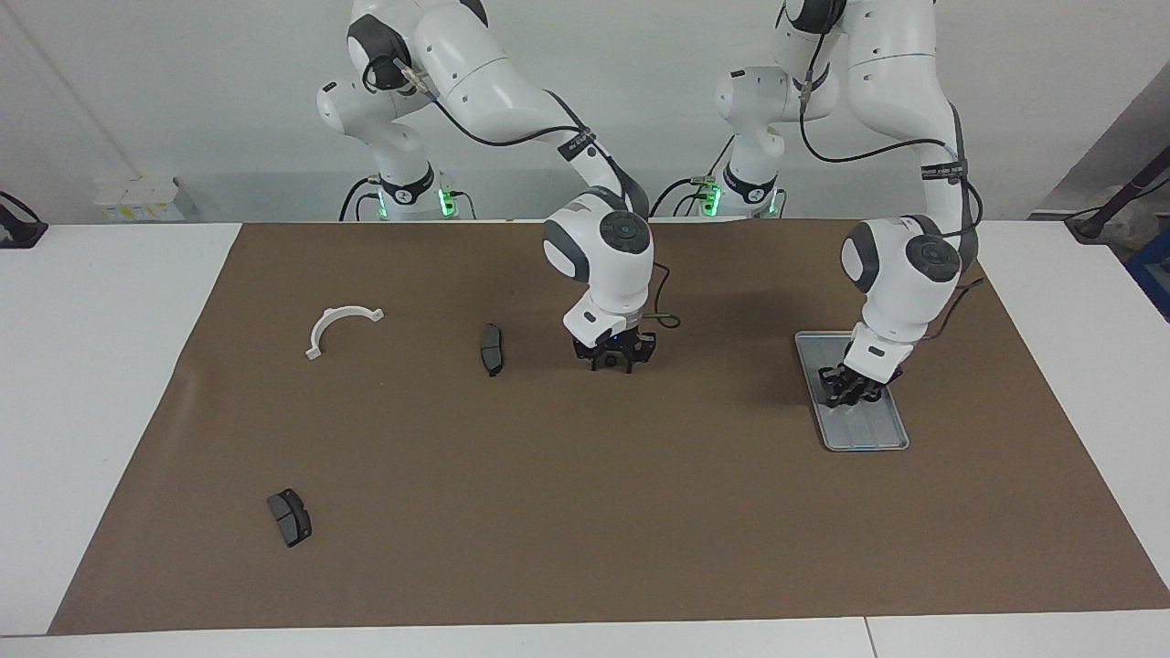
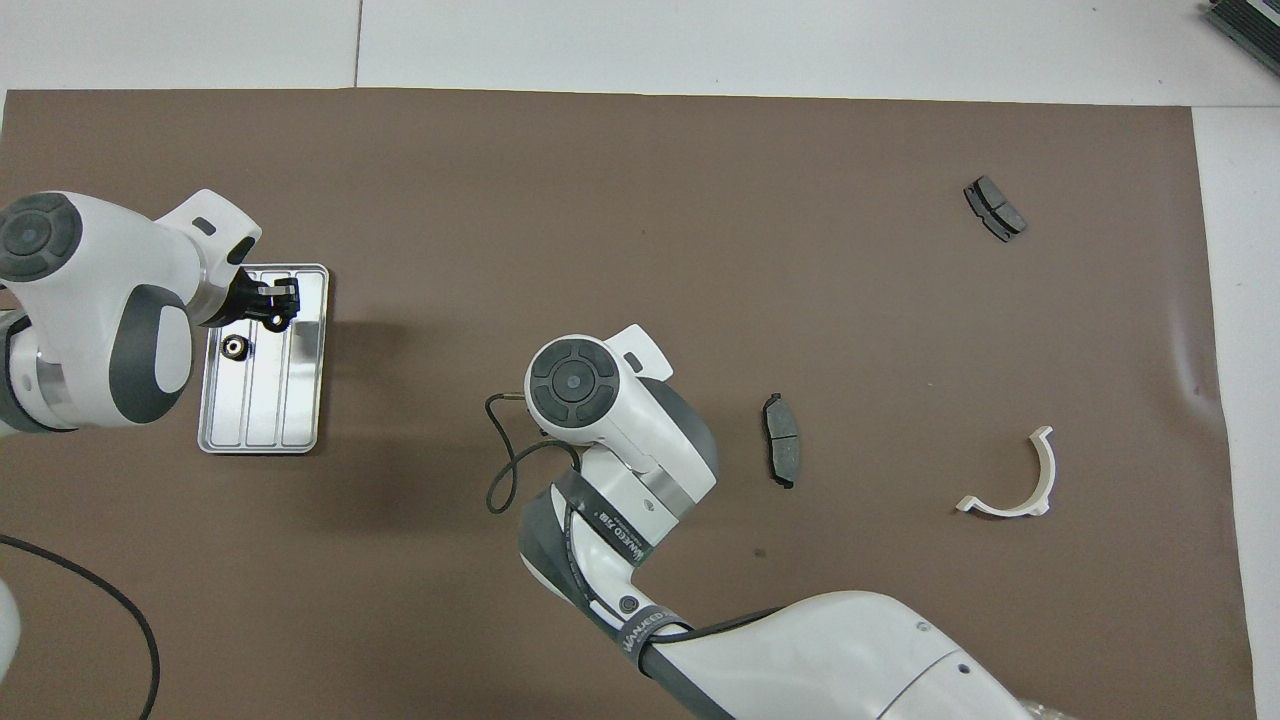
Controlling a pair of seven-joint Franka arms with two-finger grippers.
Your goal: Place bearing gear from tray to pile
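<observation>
Left tool [image 1: 850,395] over tray [image 1: 870,435], right tool [image 1: 611,364] over brown mat [image 1: 548,512] on white table [image 1: 91,384], left grip state indiscernible, right gripper half open.

We see bright even light; soft arm shadows on brown mat [image 1: 585,512]; glare on tray [image 2: 305,400]; frames sharp.

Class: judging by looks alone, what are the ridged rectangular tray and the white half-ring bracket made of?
Ridged rectangular tray: probably metal, silver-grey and shiny, with bright reflections along its ridges. White half-ring bracket: probably plastic, matt and evenly white, with thin end tabs.
</observation>
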